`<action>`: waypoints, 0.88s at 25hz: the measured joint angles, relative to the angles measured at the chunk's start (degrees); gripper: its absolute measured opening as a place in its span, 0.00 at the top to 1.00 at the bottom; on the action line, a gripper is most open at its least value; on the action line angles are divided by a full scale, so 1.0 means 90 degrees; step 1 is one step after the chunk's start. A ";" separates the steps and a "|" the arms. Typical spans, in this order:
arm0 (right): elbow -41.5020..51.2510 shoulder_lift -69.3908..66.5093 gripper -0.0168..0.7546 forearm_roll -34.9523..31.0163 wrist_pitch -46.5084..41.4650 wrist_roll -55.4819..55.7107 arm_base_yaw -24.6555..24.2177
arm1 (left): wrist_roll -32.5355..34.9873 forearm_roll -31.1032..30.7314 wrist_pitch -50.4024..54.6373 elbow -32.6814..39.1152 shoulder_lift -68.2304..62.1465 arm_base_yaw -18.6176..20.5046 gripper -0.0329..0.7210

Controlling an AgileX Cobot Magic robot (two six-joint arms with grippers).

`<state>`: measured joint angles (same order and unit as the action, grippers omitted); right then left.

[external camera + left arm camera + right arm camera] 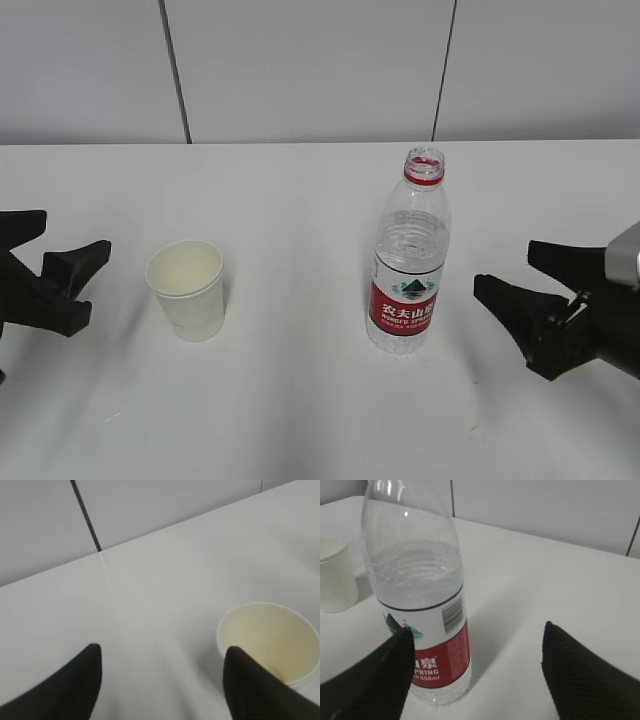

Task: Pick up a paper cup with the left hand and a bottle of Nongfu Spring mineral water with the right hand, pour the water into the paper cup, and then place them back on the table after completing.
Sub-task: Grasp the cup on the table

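Note:
The white paper cup (186,289) stands upright on the white table (300,200), left of middle; it also shows in the left wrist view (270,642) and the right wrist view (335,575). The uncapped clear bottle (409,255) with a red label stands right of middle, holding clear water (417,577) to above the label. My left gripper (65,265) is open and empty, left of the cup. My right gripper (515,270) is open and empty, right of the bottle; in the right wrist view (477,645) its left finger overlaps the bottle's label.
A grey panelled wall (300,60) with dark seams runs behind the table's far edge.

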<state>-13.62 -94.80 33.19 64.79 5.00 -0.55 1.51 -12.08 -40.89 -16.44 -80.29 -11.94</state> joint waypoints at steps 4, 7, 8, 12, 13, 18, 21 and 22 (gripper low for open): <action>-0.0274 -0.0646 0.21 0.0335 0.0016 0.0000 0.0000 | -0.0026 -0.0006 -0.0157 -0.0014 -0.0350 0.0000 0.31; -0.0464 -0.0908 0.21 0.0559 0.0030 0.0000 0.0000 | -0.0168 -0.0152 -0.0692 -0.0014 -0.0694 0.0000 0.24; -0.0510 -0.0957 0.21 0.0616 0.0043 0.0000 0.0000 | -0.0238 -0.0261 -0.0921 -0.0019 -0.0792 0.0000 0.21; -0.0646 -0.1009 0.21 0.0765 0.0048 0.0003 0.0000 | -0.0496 -0.0745 -0.1515 -0.0030 -0.1268 0.0000 0.15; -0.0660 -0.1009 0.21 0.0775 0.0057 0.0003 0.0000 | -0.0570 -0.0889 -0.1599 -0.0030 -0.1410 0.0000 0.14; -0.0798 -0.1023 0.21 0.0921 0.0078 0.0003 0.0000 | -0.1064 -0.1451 -0.2200 -0.0030 -0.2006 0.0000 0.14; -0.0852 -0.1023 0.21 0.1100 0.0087 0.0003 0.0000 | -0.1295 -0.1747 -0.2613 -0.0038 -0.2325 0.0000 0.14; -0.0852 -0.1023 0.21 0.1134 0.0087 0.0003 0.0000 | -0.1333 -0.1836 -0.2665 -0.0053 -0.2450 0.0000 0.14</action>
<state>-21.30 -104.01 43.40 65.58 5.03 -0.55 -10.48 -28.60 -64.88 -16.91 -102.35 -11.94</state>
